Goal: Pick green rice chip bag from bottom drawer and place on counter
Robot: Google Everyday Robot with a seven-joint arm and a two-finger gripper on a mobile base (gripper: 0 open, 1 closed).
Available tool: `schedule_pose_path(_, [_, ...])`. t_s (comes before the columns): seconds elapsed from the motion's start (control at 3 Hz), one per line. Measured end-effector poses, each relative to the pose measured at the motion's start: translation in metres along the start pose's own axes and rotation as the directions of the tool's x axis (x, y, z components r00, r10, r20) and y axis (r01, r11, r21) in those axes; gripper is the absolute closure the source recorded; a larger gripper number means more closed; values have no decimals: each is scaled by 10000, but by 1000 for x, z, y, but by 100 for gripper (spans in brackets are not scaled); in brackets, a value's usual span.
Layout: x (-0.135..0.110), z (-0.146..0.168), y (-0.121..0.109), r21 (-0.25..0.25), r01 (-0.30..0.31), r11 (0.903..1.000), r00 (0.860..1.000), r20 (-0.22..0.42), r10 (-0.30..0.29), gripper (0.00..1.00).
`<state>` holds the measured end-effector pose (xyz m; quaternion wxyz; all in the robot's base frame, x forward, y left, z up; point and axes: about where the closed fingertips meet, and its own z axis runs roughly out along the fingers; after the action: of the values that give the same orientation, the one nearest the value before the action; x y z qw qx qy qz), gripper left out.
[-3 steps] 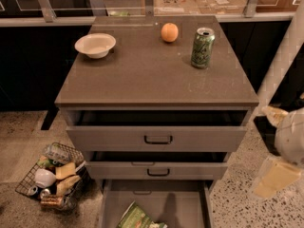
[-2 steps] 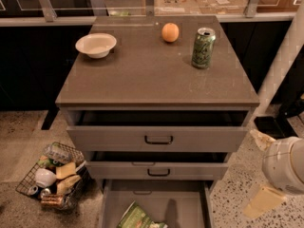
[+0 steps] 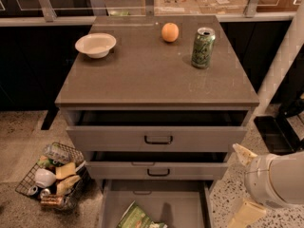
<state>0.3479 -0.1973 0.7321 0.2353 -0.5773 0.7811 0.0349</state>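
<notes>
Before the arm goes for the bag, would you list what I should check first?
1. Bottom drawer pulled out: ok, its floor shows.
2. Bag in the drawer: ok, near the front left.
3. Bag's whole outline visible for a grasp: cannot tell, the picture's lower edge cuts it off.
4. Gripper empty and open: ok, it hangs right of the drawers, not yet over the bag.
5. Way down to the bag: probably ok, since the bag seems to lie forward of the middle drawer front.
6. Free spot on the counter: ok, the bowl, orange and can sit toward the back, leaving the front bare.
</notes>
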Motion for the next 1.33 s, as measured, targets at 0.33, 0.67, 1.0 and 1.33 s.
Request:
schedule_pose_path(0.33, [-2,20,-5,103,-117,9999,9994,315,114,0])
schedule_pose_path(0.67, [0,75,-2,197,-446,9988,9975,554,434,0])
schedule_pose_path(1.0, [4,121,5,302,-590,9978,9957,731,566,0])
schedule_pose_path(1.33, [6,177,24,202,-381,9991,9962,790,364,0])
